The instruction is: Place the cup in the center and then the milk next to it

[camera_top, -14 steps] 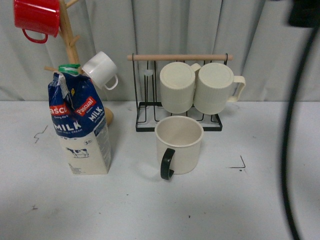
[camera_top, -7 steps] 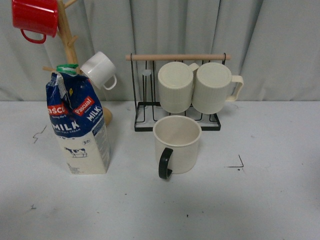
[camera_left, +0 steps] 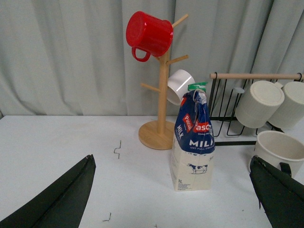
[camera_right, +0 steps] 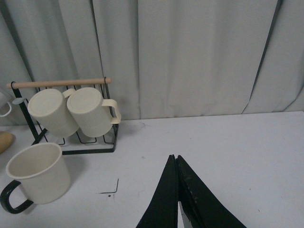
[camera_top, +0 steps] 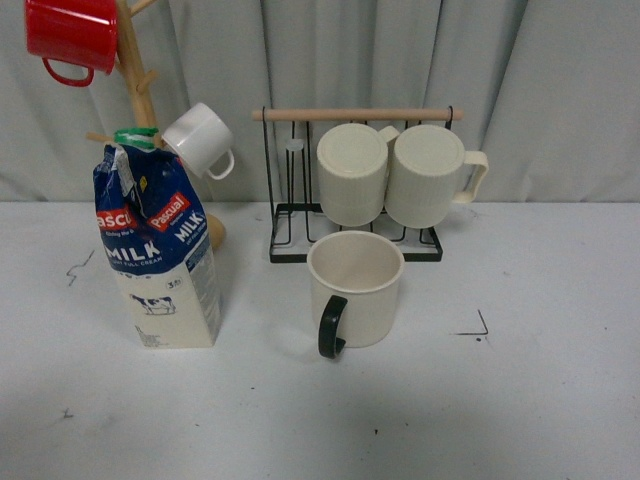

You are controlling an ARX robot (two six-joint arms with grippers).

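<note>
The cup (camera_top: 355,290), a wide cream mug with a black handle towards me, stands upright on the white table just in front of the wire rack. It also shows in the left wrist view (camera_left: 280,149) and the right wrist view (camera_right: 38,173). The milk (camera_top: 155,250), a blue-and-white carton with a green cap, stands upright to the cup's left. The center (camera_top: 260,390) is where the cup stands. My left gripper (camera_left: 171,158) is open and empty, its jaws wide apart with the milk (camera_left: 192,142) beyond them. My right gripper (camera_right: 173,156) is shut and empty, right of the cup. Neither shows in the front view.
A wooden mug tree (camera_top: 135,70) at the back left holds a red mug (camera_top: 75,35) and a small white cup (camera_top: 200,140). A black wire rack (camera_top: 355,250) behind the cup carries two ribbed cream mugs (camera_top: 355,175). A corner mark (camera_top: 478,328) lies right of the cup. A curtain hangs behind.
The dark arm and cable at the right edge of the front view have gone out of the picture. The cup and the milk have not moved.
</note>
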